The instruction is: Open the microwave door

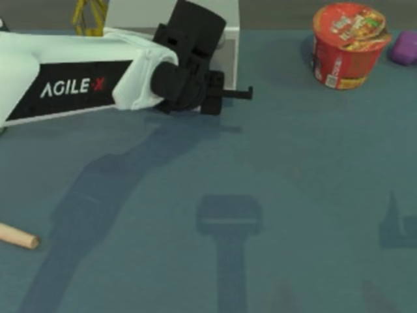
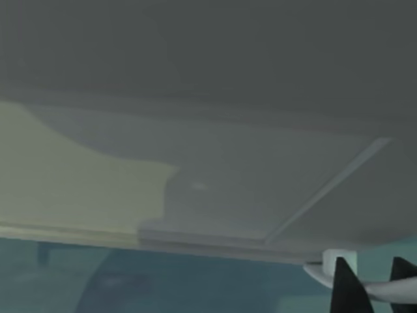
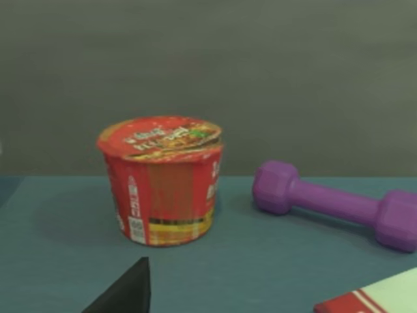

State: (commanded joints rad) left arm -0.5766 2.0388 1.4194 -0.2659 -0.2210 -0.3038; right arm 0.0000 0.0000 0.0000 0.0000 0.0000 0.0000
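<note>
The white-grey microwave (image 1: pixel 231 23) stands at the table's far edge, left of centre, largely covered by my left arm. In the left wrist view the microwave door (image 2: pixel 215 169) fills the frame from very close, its grey window facing the camera. The door's small white handle (image 2: pixel 335 261) sits between my left gripper's dark fingertips (image 2: pixel 348 290). My left gripper (image 1: pixel 238 93) is at the microwave's front right corner, shut on that handle (image 2: pixel 376 287). My right arm is outside the top view; one fingertip (image 3: pixel 133 287) shows in the right wrist view, with nothing held.
A red noodle cup (image 1: pixel 345 45) stands at the far right (image 3: pixel 163 182), a purple dumbbell (image 1: pixel 404 47) just beside it (image 3: pixel 339 202). A wooden stick end (image 1: pixel 18 238) lies at the left edge. A yellow object (image 1: pixel 88 16) stands behind my left arm.
</note>
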